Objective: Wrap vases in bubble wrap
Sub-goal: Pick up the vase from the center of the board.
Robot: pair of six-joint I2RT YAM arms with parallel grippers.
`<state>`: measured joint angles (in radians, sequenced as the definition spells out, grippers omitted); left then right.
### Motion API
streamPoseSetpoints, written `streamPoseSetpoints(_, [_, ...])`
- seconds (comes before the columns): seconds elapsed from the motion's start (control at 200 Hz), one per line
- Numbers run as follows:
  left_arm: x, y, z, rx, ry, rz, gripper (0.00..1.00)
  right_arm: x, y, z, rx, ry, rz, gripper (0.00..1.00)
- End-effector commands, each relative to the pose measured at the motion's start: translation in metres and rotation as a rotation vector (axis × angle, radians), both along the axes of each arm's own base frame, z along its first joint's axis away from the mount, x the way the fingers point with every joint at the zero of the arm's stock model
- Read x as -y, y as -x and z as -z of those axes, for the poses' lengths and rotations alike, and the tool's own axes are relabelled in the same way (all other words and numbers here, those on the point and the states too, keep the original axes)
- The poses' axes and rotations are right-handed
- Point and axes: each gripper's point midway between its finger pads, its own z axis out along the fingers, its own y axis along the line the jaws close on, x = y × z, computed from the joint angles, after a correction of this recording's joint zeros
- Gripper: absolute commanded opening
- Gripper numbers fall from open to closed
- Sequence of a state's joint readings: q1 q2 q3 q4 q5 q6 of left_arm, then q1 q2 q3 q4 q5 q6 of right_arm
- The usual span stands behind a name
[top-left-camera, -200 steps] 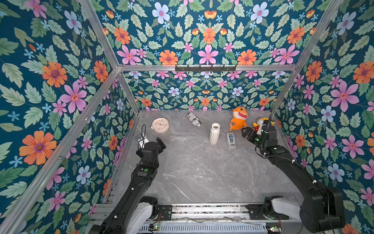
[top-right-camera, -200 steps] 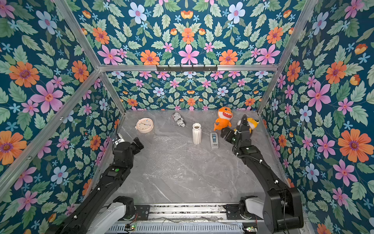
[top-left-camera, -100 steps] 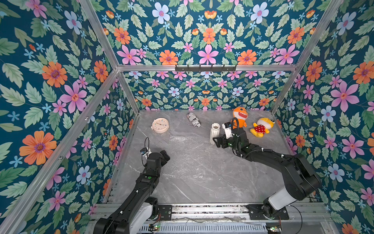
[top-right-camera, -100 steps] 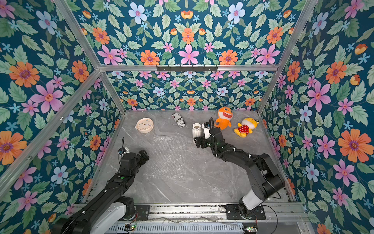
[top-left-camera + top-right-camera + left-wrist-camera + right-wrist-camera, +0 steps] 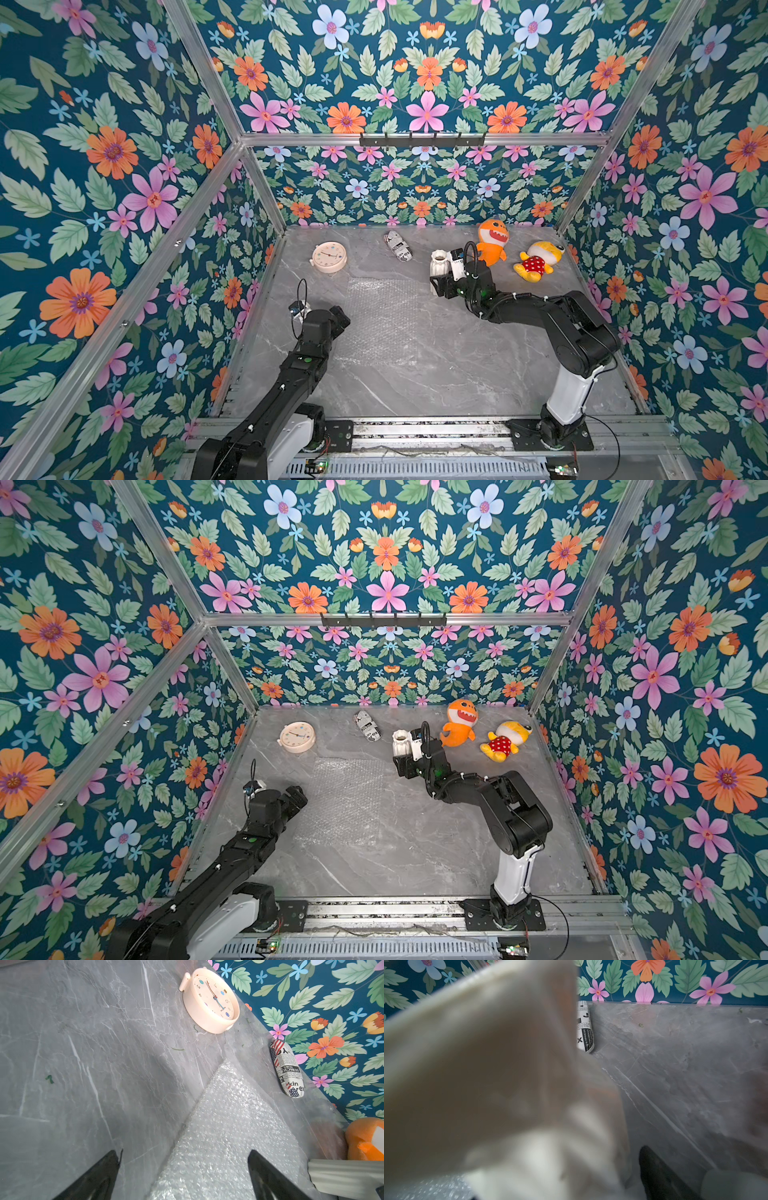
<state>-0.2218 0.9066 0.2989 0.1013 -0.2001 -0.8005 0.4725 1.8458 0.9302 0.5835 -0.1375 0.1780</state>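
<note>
The vase (image 5: 439, 262) stands upright on the desk (image 5: 415, 374), just off the far right corner of the wrap (image 5: 382, 316), which lies flat mid-desk. The right claw (image 5: 441, 287) sits at the vase's middle, reaching sideways across its vertical axis. The vase fills the right wrist view, too blurred to tell whether the claw has clamped. The left claw (image 5: 343, 318) hangs released over the wrap's left edge, well apart from the vase. The right arm is nearer, so carrying the vase left onto the wrap looks like its job.

marble table (image 5: 415, 374) — bubble wrap (image 5: 382, 316), clock (image 5: 329, 257), printed cylinder (image 5: 398, 246).
</note>
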Motion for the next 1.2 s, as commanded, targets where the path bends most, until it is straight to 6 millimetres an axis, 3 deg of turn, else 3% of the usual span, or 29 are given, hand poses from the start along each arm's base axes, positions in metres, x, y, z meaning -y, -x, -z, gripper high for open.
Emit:
streamPoseSetpoints(0.0, [-0.006,0.002,-0.001,-0.006,-0.031,-0.019,0.98,0.000,-0.012,-0.019,0.105,-0.025,0.046,0.77])
streamPoseSetpoints(0.295, [-0.007,0.001,-0.001,-0.018,-0.056,-0.016,0.98,-0.003,-0.016,-0.015,0.155,-0.003,0.049,0.71])
streamPoseSetpoints(0.565, [-0.013,0.002,-0.003,-0.033,-0.095,-0.029,0.99,-0.013,-0.014,-0.017,0.226,0.048,0.038,0.58])
streamPoseSetpoints(0.83, [-0.010,-0.001,0.002,-0.047,-0.101,-0.010,0.99,-0.016,-0.011,-0.030,0.235,0.072,0.015,0.51])
streamPoseSetpoints(1.03, [-0.003,-0.010,0.007,-0.058,-0.092,0.020,0.98,-0.024,0.000,-0.032,0.098,0.173,-0.060,0.48])
streamPoseSetpoints(1.195, [0.001,-0.025,0.012,-0.099,-0.045,0.039,0.97,-0.048,0.032,-0.034,0.021,0.386,-0.193,0.45])
